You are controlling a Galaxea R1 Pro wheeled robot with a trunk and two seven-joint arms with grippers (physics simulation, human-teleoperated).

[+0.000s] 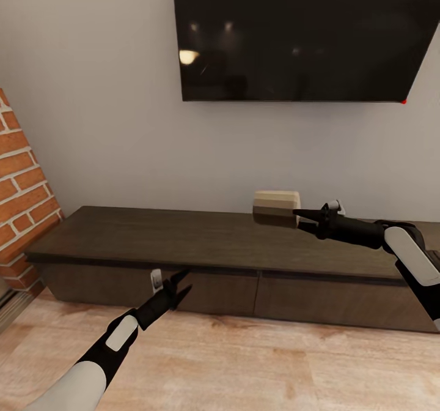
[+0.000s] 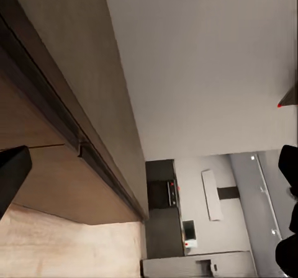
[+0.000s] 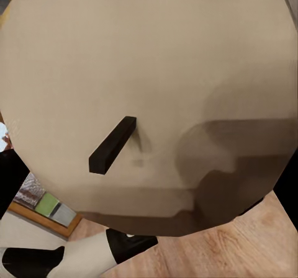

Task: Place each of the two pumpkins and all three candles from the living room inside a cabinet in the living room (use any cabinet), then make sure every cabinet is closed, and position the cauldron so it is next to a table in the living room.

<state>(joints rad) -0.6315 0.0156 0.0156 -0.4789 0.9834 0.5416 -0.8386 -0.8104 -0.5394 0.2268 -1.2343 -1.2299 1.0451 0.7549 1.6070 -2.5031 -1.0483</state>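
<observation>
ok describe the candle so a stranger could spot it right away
Below the wall TV runs a long dark cabinet. Above its right half, the right gripper holds the candle, a stubby tan cylinder with a dark wick. It is the one pale thing against the brown wood.

A home living room: a large dark television (image 1: 302, 32) hangs on a pale wall directly above a long low dark-brown cabinet (image 1: 201, 240). Left of the cabinet stands red brickwork (image 1: 21, 197), and pale wood plank flooring (image 1: 244, 368) lies below it.
</observation>
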